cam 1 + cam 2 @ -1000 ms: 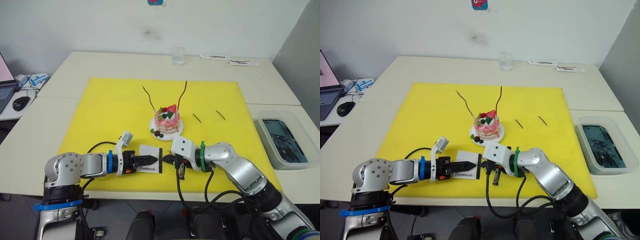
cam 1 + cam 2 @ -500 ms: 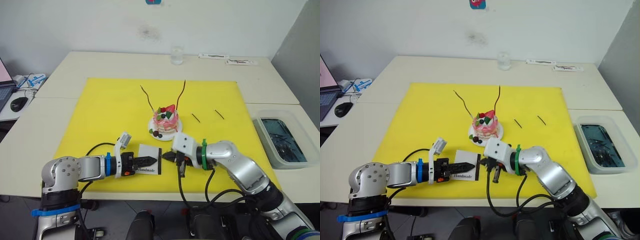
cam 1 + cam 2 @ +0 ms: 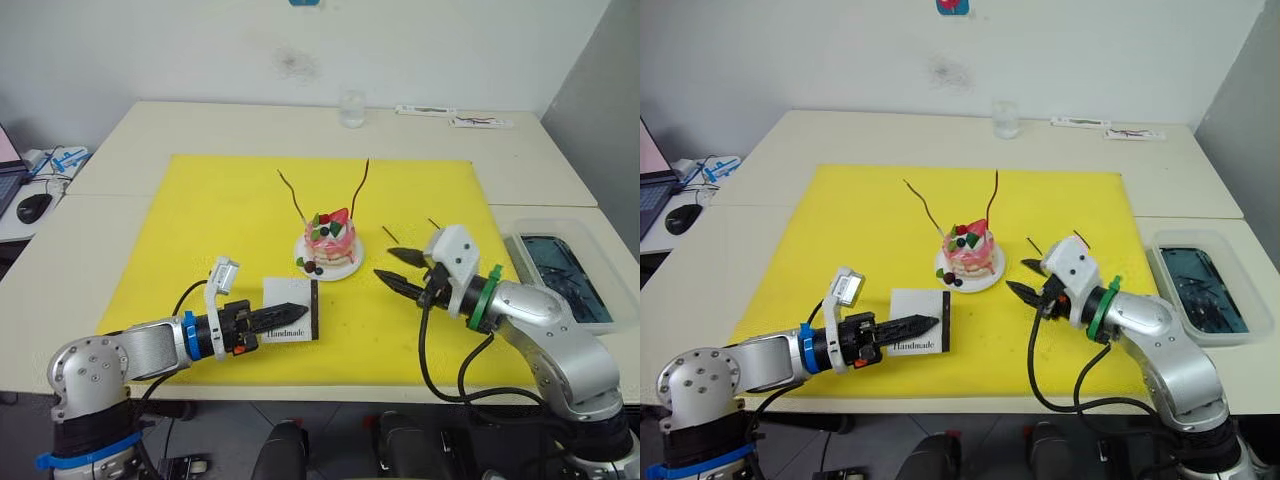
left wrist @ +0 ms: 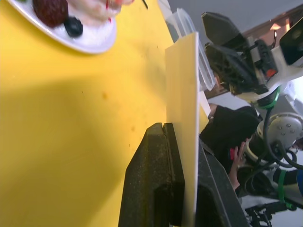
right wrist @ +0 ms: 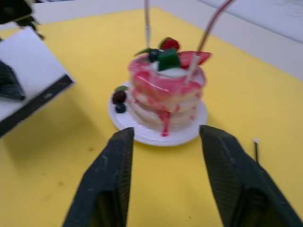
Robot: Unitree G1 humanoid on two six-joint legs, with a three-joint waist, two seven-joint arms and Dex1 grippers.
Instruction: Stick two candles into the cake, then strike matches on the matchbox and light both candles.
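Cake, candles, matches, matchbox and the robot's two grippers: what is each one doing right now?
cake: on its white plate, on the yellow mat.
candles: both stuck in the cake, unlit.
matches: lying loose on the mat, unstruck.
matchbox: clamped in the left gripper, black strip toward the right gripper.
left gripper: shut on the matchbox.
right gripper: open, empty, beside the cake.

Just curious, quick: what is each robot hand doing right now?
Left gripper: shut on the matchbox.
Right gripper: open, holding nothing.
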